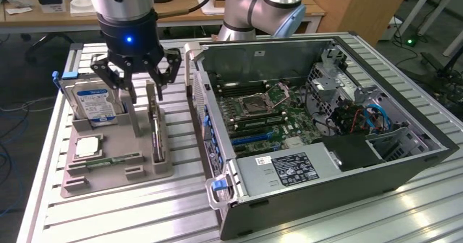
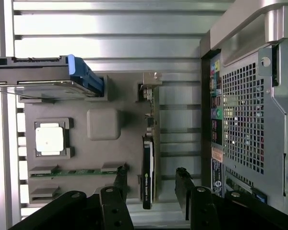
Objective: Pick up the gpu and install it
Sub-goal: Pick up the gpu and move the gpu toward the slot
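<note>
The black multi-link gripper (image 1: 147, 95) hangs below its silver-and-black wrist, jaws spread wide and holding nothing. It sits over the grey moulded plastic parts tray (image 1: 116, 173) on the exterior view's left of the ribbed aluminium table (image 1: 130, 216). The thin flat gpu card, with its dark fan cooler and silver metal end bracket (image 1: 156, 132), stands on its long edge in a slot of that tray, on the side nearest the open black-and-silver computer tower case (image 1: 318, 161). In the wrist view the gripper (image 2: 151, 175) straddles the gpu (image 2: 148, 153). One dark finger (image 2: 121, 178) is on the tray side and the other is on the case side. A clear gap shows between each finger and the card, so nothing is touched. The card's bracket end lies at the far end from the fingers. In the same tray, a silver hard drive with a blue-and-white label (image 1: 94, 103) stands upright in its slot. A square silver processor chip (image 1: 87, 145) lies flat in a recess. A narrow green memory stick (image 1: 112, 160) lies in a groove just beside the chip. In the case, the green motherboard (image 1: 264, 115) lies exposed.
</note>
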Tool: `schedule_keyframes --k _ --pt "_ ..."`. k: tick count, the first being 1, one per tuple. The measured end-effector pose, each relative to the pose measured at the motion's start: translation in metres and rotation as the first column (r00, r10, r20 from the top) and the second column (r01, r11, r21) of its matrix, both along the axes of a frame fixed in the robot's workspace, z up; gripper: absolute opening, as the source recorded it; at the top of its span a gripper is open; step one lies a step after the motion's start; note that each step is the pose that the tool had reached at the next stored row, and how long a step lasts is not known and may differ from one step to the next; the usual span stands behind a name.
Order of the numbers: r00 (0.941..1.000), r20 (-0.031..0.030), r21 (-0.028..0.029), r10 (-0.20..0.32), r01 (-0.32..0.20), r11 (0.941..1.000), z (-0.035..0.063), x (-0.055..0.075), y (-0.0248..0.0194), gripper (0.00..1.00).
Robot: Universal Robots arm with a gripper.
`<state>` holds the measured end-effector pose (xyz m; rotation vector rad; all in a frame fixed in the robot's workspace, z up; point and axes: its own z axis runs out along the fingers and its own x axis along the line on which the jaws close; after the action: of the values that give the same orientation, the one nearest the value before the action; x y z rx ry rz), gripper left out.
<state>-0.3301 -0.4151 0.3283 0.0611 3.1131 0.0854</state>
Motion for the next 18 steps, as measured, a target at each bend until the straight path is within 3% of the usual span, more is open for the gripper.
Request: schedule_keyframes --k 18 --pt "1.0000 0.0000 -0.0001 0.000 0.000 1.0000 -0.0080 0.0015 -0.0003 0.53"
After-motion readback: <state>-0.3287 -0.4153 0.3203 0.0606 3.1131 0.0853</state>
